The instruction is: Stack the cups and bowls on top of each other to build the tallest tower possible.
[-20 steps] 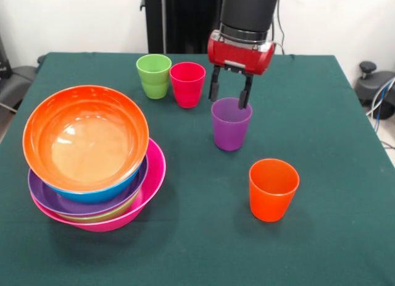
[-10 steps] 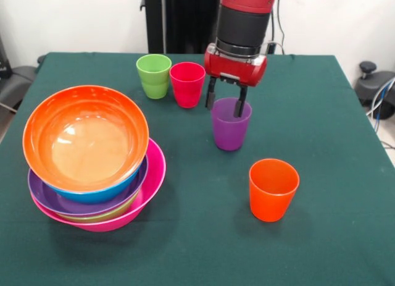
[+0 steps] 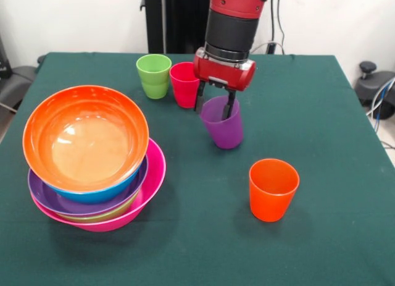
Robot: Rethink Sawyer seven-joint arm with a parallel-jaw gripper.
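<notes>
My gripper (image 3: 214,107) is at the rim of the purple cup (image 3: 223,128), which leans with its top toward the left, near the table's middle. The red cup (image 3: 183,83) and the green cup (image 3: 153,75) stand upright side by side just left of it, farther back. The orange cup (image 3: 273,188) stands alone at the front right. The tower (image 3: 92,168) is at the left: the pink bowl (image 3: 154,175) is the base, then the green bowl's edge (image 3: 92,217), the purple bowl (image 3: 49,199), the blue bowl (image 3: 92,193) and the orange bowl (image 3: 86,138) on top. No yellow cup shows.
The green tablecloth (image 3: 321,113) covers the whole table. The robot's black pedestal (image 3: 176,20) stands behind the far edge. A dark chair base (image 3: 373,82) and cables are off the table's right side.
My gripper has moved down and to the left at the purple cup. The cup stood upright and now leans, shifted left toward the red cup.
</notes>
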